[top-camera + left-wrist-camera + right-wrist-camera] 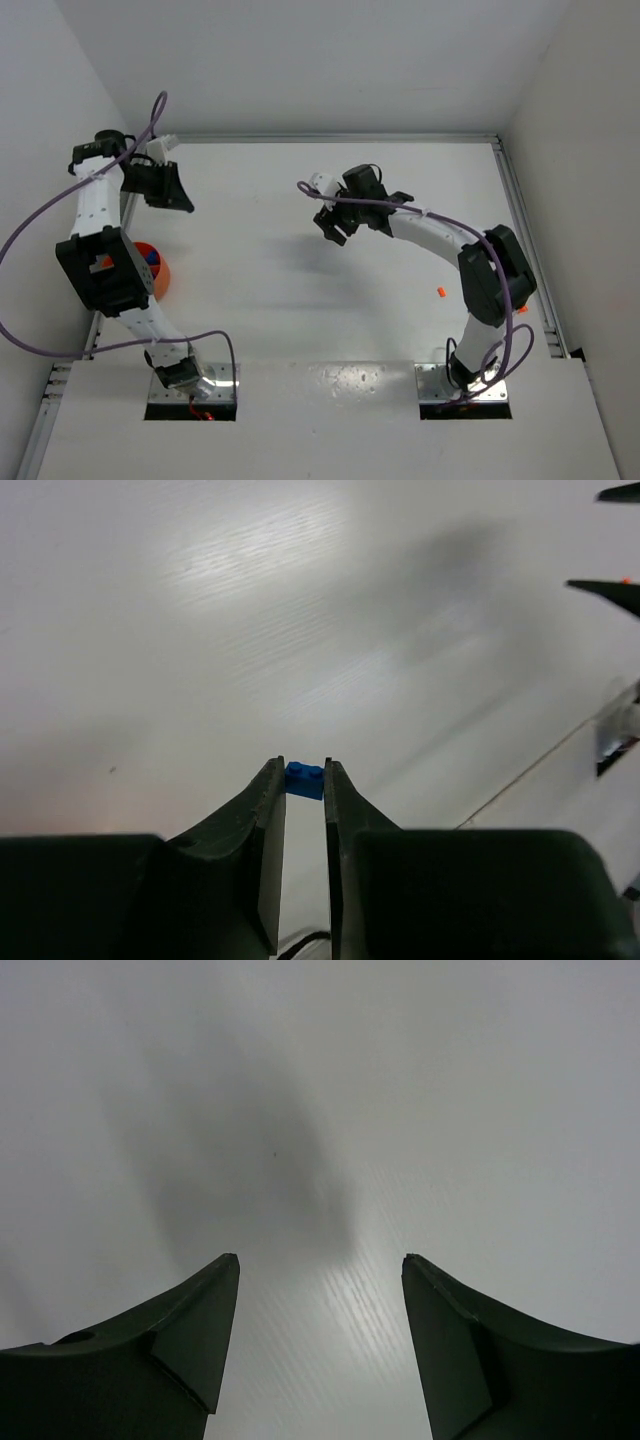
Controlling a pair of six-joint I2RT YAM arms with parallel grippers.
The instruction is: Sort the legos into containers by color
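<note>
My left pincer [302, 772] is clamped on a small blue plastic lego brick [304, 781], pinched right at the fingertips over the white table [200, 630]. On the overhead camera this pincer sits near the far-left corner, beyond the round orange bowl [162, 275]. The bowl lies at the table's left edge, half hidden under the left arm [100, 265], and I see something blue inside it. My right pincer [320, 1258] stands with its jaws spread wide over the middle of the table. A tiny orange brick [440, 292] lies alone on the table, just beside the right arm [490, 275].
</note>
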